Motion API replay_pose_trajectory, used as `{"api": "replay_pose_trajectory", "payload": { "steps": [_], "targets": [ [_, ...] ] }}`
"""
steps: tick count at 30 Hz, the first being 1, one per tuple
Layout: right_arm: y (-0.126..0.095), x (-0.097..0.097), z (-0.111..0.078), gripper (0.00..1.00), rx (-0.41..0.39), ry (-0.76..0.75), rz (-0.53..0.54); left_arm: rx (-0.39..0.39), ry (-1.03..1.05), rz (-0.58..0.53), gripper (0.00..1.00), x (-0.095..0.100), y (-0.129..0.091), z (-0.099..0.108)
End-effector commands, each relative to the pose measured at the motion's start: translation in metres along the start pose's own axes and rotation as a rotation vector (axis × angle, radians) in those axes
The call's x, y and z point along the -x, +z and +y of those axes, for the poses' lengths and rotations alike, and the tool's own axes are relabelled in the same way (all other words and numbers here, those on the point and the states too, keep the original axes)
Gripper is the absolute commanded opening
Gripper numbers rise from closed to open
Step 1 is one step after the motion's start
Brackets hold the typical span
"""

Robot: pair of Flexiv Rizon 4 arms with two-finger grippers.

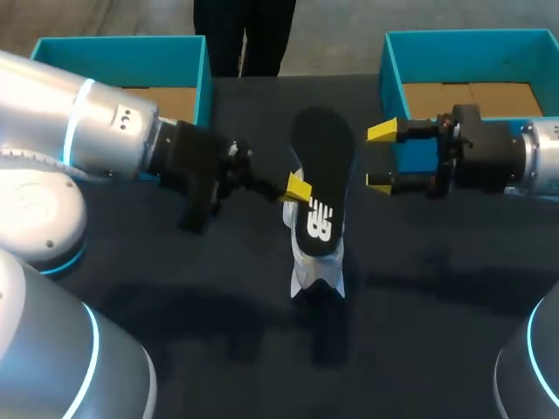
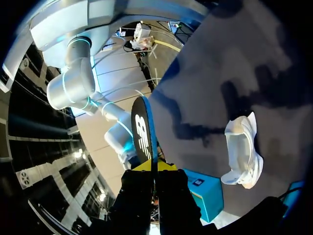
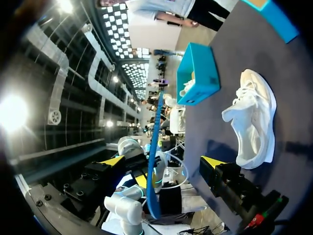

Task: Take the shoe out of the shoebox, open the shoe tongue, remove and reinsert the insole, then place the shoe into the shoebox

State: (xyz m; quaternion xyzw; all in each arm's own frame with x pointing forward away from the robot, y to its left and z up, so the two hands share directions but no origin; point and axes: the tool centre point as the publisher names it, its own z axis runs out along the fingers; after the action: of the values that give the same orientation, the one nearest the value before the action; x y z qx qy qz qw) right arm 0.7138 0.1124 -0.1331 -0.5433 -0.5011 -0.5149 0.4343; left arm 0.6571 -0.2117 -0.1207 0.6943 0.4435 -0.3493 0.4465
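Above the white mesh shoe point(image 1: 316, 271), the black flat insole point(image 1: 321, 183) hangs free.
Its edge is pinched in the closed left jaws, upright, probably for sliding back inside; the shoe rests on the dark counter point(image 1: 437, 305), and the right jaws, wide open and empty, stand just beside the insole.

Robotics lab: exposed ceiling ducts point(image 3: 100, 93), dark worktable point(image 1: 437, 349).
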Motion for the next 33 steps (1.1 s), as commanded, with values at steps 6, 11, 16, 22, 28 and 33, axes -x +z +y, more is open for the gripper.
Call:
{"api": "replay_pose_trajectory", "payload": {
  "steps": [6,11,16,22,28,33],
  "targets": [
    [0.022,-0.001,0.005,0.82,-0.029,0.002,0.015,0.012,0.009,0.008,0.0,-0.011,0.015,0.013],
    [0.032,0.001,0.003,0.65,-0.054,0.012,0.02,0.025,0.024,0.02,0.0,-0.015,0.016,0.018],
    [0.037,0.003,0.003,0.56,-0.061,0.017,0.02,0.032,0.026,0.02,0.0,-0.015,0.017,0.02],
    [0.04,0.003,0.005,0.49,-0.071,0.02,0.019,0.024,0.032,0.011,0.0,-0.014,0.02,0.016],
    [0.043,0.0,0.005,0.44,-0.092,0.017,0.018,0.023,0.023,0.007,0.0,-0.014,0.022,0.014],
    [0.046,0.0,0.002,0.39,-0.099,0.017,0.023,0.031,0.026,0.008,0.0,-0.013,0.021,0.015]
  ]
}}
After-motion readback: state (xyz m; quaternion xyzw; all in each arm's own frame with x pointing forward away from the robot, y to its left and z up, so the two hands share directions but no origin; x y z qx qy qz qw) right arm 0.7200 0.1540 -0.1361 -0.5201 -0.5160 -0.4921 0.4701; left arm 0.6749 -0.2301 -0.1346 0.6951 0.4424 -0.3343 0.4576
